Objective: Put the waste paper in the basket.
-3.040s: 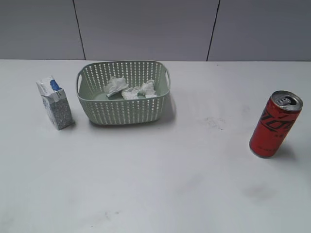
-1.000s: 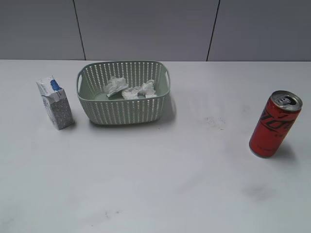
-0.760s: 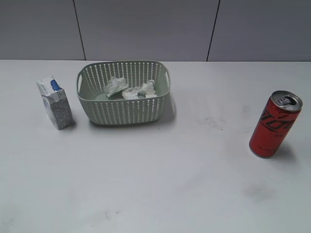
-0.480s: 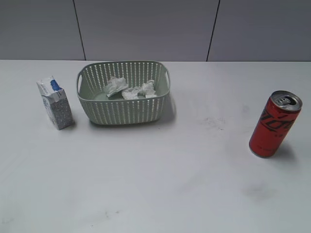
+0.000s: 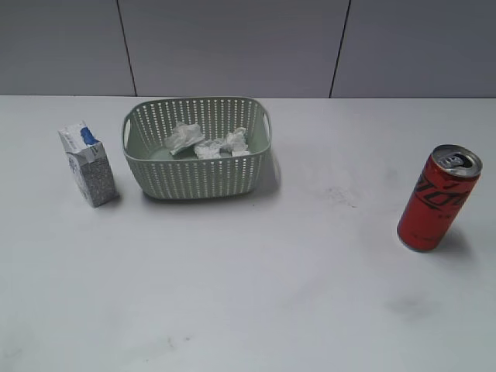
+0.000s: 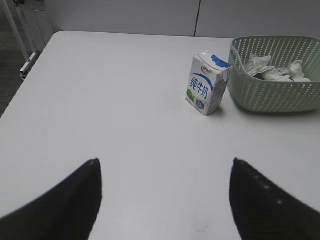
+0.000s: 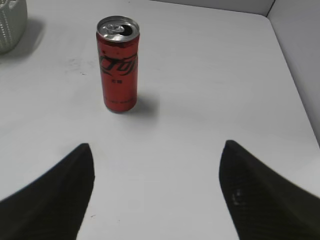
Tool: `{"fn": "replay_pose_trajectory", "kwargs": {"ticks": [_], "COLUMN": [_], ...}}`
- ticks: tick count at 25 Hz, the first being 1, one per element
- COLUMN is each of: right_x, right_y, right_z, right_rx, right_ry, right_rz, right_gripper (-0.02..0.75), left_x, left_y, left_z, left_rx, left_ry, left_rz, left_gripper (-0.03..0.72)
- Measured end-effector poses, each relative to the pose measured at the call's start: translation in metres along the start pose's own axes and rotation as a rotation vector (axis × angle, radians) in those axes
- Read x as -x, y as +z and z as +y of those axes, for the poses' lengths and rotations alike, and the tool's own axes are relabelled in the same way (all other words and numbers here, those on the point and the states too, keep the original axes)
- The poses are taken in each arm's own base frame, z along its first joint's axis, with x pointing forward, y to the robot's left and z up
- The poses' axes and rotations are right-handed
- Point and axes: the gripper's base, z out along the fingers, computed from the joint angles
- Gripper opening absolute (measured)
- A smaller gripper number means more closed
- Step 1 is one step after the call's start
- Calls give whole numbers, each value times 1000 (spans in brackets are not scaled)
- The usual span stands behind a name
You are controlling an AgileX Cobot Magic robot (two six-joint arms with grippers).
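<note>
White table (image 5: 256, 294): waste paper (image 5: 209, 143) in basket (image 5: 198, 174), far from both spread, empty fingers (image 6: 75, 200).

A white counter (image 5: 256, 294) is seen, marked with faint grey smudges near its middle and lower right. Three things are set directly on it. A pale green perforated basket (image 5: 197, 175) is placed toward the back left. A small milk carton (image 5: 90, 164) with a torn-open top is stood just beside the basket, on its left. A red drinks can (image 5: 436, 201), upright and opened, is stood well apart on the right.
</note>
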Motion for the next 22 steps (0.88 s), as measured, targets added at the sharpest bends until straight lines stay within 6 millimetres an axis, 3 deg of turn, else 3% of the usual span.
{"fn": "replay_pose_trajectory", "kwargs": {"ticks": [22], "right_x": [0], "right_y": [0], "right_z": [0], "right_rx": [-23], "right_ry": [10], "right_rz": [1], "right_gripper": [589], "left_x": [0], "left_y": [0], "left_z": [0], "left_rx": [0], "left_ry": [0], "left_rz": [0], "left_gripper": [588]}}
